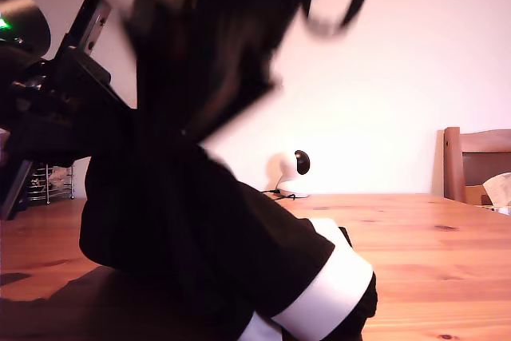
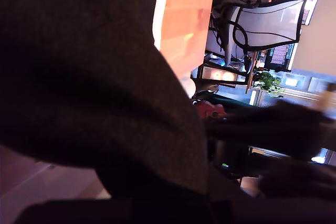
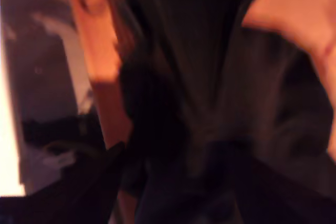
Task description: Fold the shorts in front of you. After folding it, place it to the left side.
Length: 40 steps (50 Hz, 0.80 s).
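Hidden under cloth, my first gripper: jaws not visible in its own wrist view, so cannot tell whether apart or together. Same for my second gripper; blurred picture, dark folds right across the lens, jaw state impossible to read.

Pressed close against both cameras, the shorts (image 1: pixel 200 221): black soft fabric filling most of the first wrist view and nearly all of the second. Seen from the exterior view, only partly lifted off the table, a robot arm above them smeared with blur and running off the top edge, a thin dark cable looping out beside it. Lower part hanging down from the lifted end and resting on the table (image 1: pixel 431 245), with the broad white stripe (image 1: pixel 331 289) curving across the low end, farthest from the raised part.

Just beside the hanging cloth, toward the exterior view's left, a black arm (image 1: pixel 56 93) angled upward, a green light (image 1: pixel 6 23) on it; cannot tell from the wrist views whether first or second.

Farther out from the cloth: a small white device (image 1: pixel 294 173) with a dark round head on the far part of the table, a wooden chair (image 1: pixel 475 161) at the exterior view's right, a wire rack (image 1: pixel 52 181) behind the arm.
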Each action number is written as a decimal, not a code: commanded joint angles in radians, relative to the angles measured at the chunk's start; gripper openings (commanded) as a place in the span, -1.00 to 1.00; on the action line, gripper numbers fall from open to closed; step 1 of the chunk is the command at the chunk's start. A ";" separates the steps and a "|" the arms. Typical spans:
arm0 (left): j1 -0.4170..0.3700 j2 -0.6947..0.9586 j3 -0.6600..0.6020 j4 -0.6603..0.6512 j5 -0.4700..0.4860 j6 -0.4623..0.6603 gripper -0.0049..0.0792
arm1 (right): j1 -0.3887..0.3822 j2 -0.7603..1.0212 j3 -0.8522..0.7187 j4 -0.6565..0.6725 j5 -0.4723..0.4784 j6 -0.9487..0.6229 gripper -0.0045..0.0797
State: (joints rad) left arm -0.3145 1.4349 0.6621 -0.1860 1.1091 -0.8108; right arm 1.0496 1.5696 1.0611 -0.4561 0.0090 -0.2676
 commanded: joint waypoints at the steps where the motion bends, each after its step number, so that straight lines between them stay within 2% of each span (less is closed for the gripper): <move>1: -0.002 0.001 0.010 0.019 0.012 -0.011 -0.93 | 0.011 0.019 -0.010 -0.007 0.002 0.066 0.41; 9: -0.002 0.001 0.010 0.045 0.032 -0.039 -0.93 | 0.011 0.027 -0.010 -0.014 0.080 0.116 0.42; 20: -0.003 0.001 0.010 0.074 0.066 -0.079 -0.93 | 0.011 0.051 -0.013 -0.017 0.130 0.140 0.45; 40: -0.003 -0.002 0.011 0.120 0.057 -0.111 -0.93 | 0.021 0.135 -0.013 -0.020 0.132 0.290 0.44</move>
State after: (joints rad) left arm -0.3141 1.4349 0.6621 -0.0875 1.1522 -0.9184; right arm 1.0599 1.7077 1.0611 -0.4873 0.1402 0.0021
